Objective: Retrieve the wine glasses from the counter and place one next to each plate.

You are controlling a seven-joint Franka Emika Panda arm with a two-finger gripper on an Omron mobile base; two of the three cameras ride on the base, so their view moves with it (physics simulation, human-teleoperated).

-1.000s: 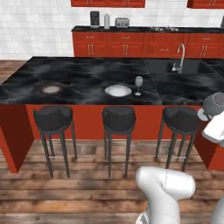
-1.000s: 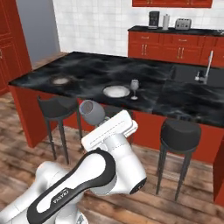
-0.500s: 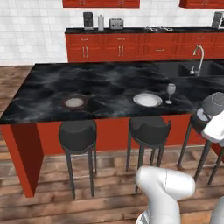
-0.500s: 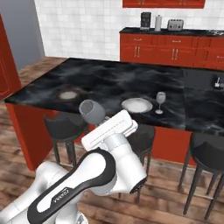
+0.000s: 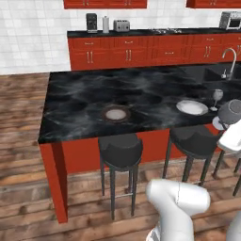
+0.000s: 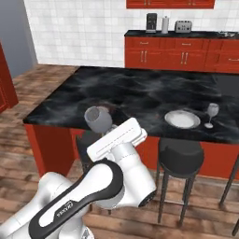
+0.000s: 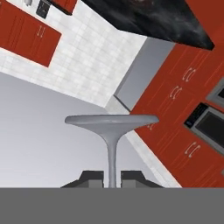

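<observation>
My gripper (image 7: 112, 176) is shut on the stem of a grey wine glass (image 7: 111, 121), whose round foot spreads just beyond the fingertips (image 7: 92, 177). From the base, that held wine glass (image 6: 97, 118) tilts in front of the island's near edge; in the left base view it (image 5: 230, 111) is at the right edge. A second wine glass (image 5: 217, 96) (image 6: 212, 112) stands upright just right of one plate (image 5: 191, 107) (image 6: 182, 119). The other plate (image 5: 116, 113) lies alone further left on the island. The counter (image 5: 141, 32) (image 6: 186, 33) runs along the back wall.
Black stools (image 5: 120, 147) (image 5: 195, 137) (image 6: 181, 156) stand along the island's near side. A faucet (image 5: 229, 55) rises at the island's far right. On the back counter are a coffee machine (image 5: 91, 22) and a toaster (image 5: 121, 25).
The whole picture has shifted: the base has moved left along the island, so plates and stools slide right in both views. The glass stays in the gripper.
</observation>
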